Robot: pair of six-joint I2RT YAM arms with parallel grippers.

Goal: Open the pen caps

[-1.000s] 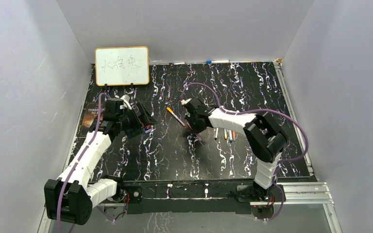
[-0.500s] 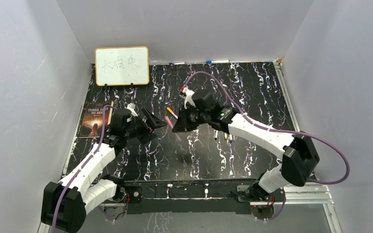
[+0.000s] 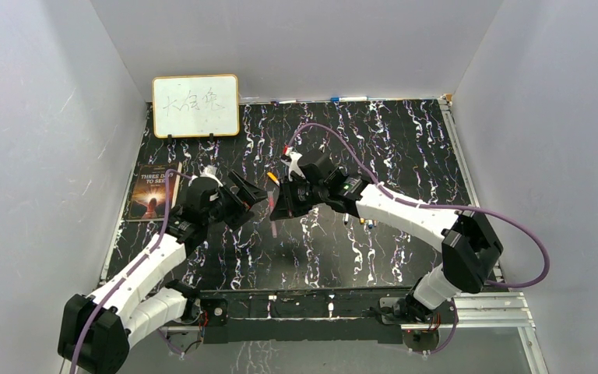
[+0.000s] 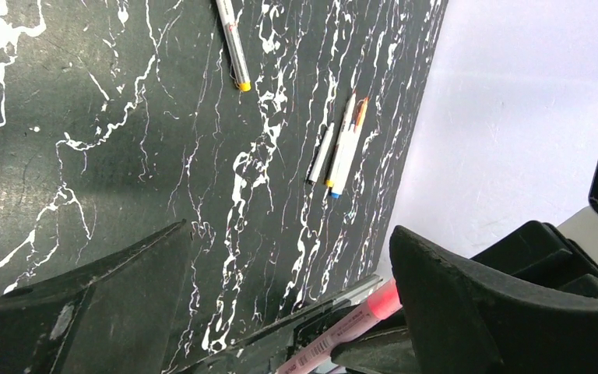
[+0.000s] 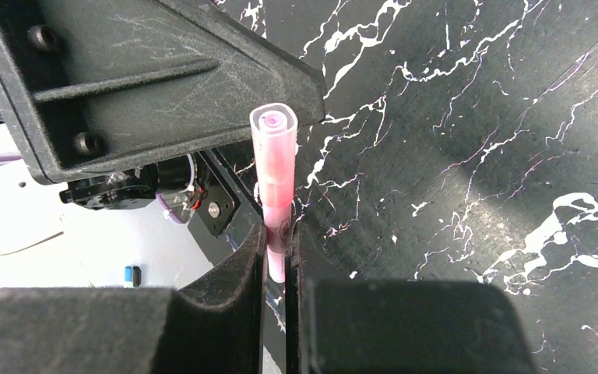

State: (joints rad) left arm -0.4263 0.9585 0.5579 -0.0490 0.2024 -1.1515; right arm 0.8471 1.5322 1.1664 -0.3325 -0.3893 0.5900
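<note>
Since half a second ago the left pincer (image 4: 290, 230), its jaws spread wide, has moved closer to the right pincer (image 5: 279, 234) and now stands at nine o'clock of it, while the right one is pinching the pink pen (image 5: 277, 206) by its barrel. I judge that no cap is off yet. The pink cap (image 5: 273, 136) points to twelve o'clock from the right fingertips, just beside one left finger, and the other pens (image 4: 339, 148) wait on the table (image 3: 405, 148).

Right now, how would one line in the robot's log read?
right gripper: shut on pink pen | left gripper: open beside pink cap, not gripping | pink cap: on pen
</note>
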